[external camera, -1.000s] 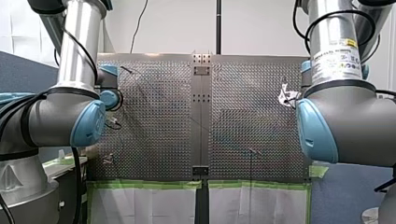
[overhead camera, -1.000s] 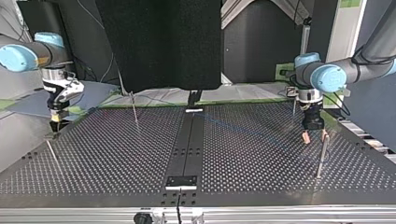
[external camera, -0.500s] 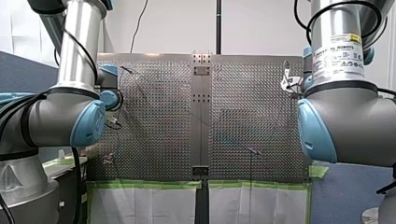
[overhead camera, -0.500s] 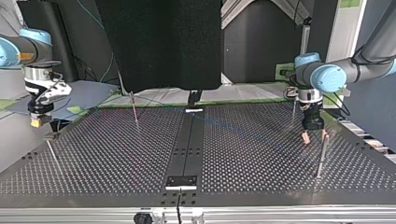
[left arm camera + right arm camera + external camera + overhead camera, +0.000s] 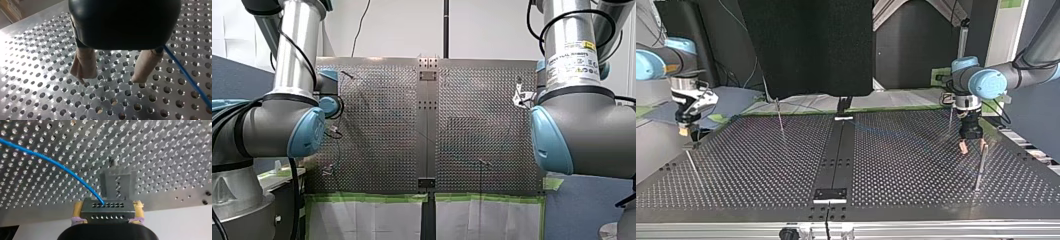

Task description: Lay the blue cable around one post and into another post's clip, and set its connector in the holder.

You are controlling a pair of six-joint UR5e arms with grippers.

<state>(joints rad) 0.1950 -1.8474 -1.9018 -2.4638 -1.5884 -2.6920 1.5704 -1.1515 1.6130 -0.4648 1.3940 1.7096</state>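
While our right gripper point(image 5: 108, 207) clamps connector point(image 5: 106, 214) & left gripper point(image 5: 111, 78) gapes empty, slack blue cable point(image 5: 50, 161) may snag a post point(image 5: 980, 169).

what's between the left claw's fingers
Only bare perforated table, in the left wrist view. The blue cable passes beside the left claw, not through it.

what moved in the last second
Only my right end effector, shut on the connector, moved: it swung out toward the top view's left edge, then came partway back. Unchanged: my left end effector, open by the post, the blue cable beside it.
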